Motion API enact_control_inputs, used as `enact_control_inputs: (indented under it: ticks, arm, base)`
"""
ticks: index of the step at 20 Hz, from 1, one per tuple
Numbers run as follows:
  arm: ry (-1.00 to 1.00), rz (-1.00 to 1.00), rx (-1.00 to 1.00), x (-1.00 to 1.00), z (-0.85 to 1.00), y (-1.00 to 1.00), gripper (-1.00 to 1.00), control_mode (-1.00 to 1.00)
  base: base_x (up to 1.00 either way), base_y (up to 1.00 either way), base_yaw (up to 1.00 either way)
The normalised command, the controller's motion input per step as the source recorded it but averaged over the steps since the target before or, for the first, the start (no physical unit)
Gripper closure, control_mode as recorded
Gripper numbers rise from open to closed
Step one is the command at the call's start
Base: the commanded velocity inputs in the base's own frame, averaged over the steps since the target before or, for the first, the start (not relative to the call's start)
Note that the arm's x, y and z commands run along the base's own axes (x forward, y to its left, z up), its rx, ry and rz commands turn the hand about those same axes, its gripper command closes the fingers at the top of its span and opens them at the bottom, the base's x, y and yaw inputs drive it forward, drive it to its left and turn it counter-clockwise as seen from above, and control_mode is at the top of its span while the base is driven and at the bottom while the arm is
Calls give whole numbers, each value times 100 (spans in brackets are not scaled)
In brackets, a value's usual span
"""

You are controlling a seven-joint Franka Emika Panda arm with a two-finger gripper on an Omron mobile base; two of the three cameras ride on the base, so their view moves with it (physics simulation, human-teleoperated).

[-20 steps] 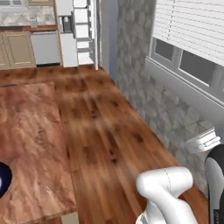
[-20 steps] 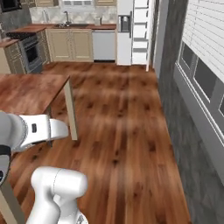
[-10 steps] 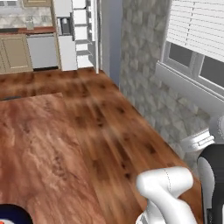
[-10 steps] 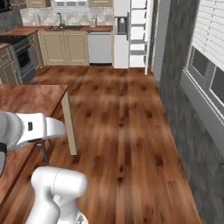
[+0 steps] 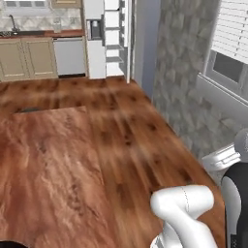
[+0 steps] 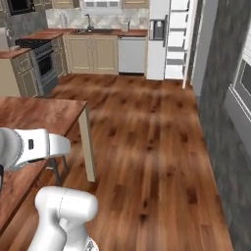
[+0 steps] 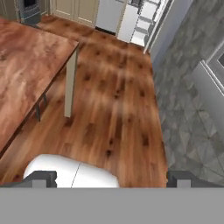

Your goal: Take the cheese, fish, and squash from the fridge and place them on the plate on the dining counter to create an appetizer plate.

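The fridge (image 5: 99,43) stands far off at the back of the room, its white shelves (image 5: 113,36) exposed; it also appears as the fridge (image 6: 158,41) and the fridge (image 7: 131,19). The dining counter (image 5: 43,164) spreads across the left; the same dining counter (image 6: 34,110) and dining counter (image 7: 26,57) lie left of me. A dark sliver of the plate (image 5: 9,244) peeks in at the bottom-left corner. My gripper (image 7: 111,179) is open, fingertips (image 7: 41,178) wide apart over the wood floor, holding nothing. Cheese, fish and squash are out of view.
Beige cabinets (image 6: 100,51), a dishwasher (image 6: 131,55) and a stove (image 6: 44,66) line the back wall. A grey stone wall (image 5: 184,82) with a window (image 5: 230,58) runs along the right. Open wood floor (image 6: 147,142) leads toward the fridge. Dark stool legs (image 7: 39,109) stand under the counter.
The whole picture has shifted, so the base has moved: the fridge sits nearer the middle, the counter fills more of the left and the plate has slid almost off the bottom-left edge.
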Motion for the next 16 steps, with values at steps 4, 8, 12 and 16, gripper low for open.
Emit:
enact_control_inputs:
  ticks: [4, 8, 12, 16]
  arm:
    - [0, 0, 0, 0, 0, 0, -100, 100]
    - [0, 0, 0, 0, 0, 0, -100, 100]
    - [0, 0, 0, 0, 0, 0, -100, 100]
    - [0, 0, 0, 0, 0, 0, -100, 100]
  base:
    - [100, -7, 56]
    - [100, -23, 54]
    - [97, -77, 40]
    - [37, -99, 21]
